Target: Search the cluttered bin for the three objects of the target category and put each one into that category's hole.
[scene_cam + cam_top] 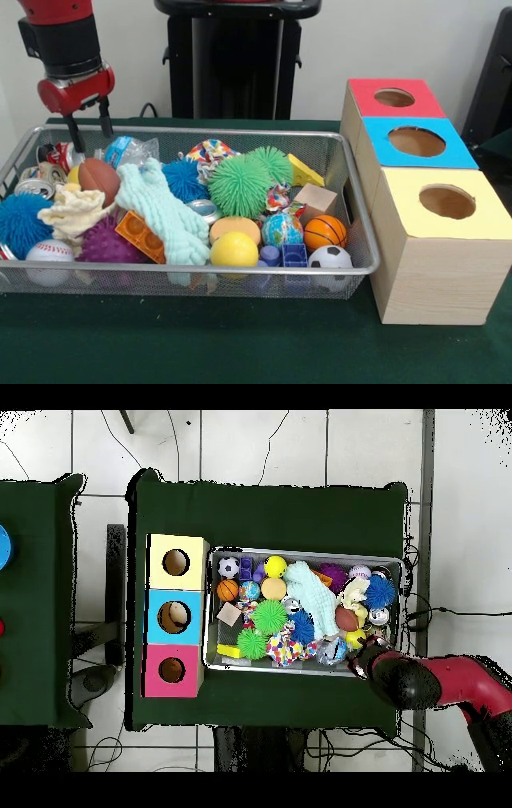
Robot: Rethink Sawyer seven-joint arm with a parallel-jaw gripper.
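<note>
The wire-mesh bin (200,272) is full of mixed toys; it also shows in the overhead view (305,553). My gripper (89,126) hangs above the bin's far left corner, its two black fingers apart and nothing between them. In the overhead view the gripper (358,659) is at the bin's lower right corner. A cream soft toy (76,210) and a long mint-green fuzzy piece (160,212) lie in the left half. No orange-tan plush animal shows. The red-topped box's hole (394,98) is at the far right, apart from the bin, and shows overhead too (171,670).
The blue-topped hole (416,142) and yellow-topped hole (446,202) sit in front of the red one. A green spiky ball (240,186), a brown football (98,178), a basketball (325,232), a soccer ball (330,258) and a baseball (50,252) crowd the bin.
</note>
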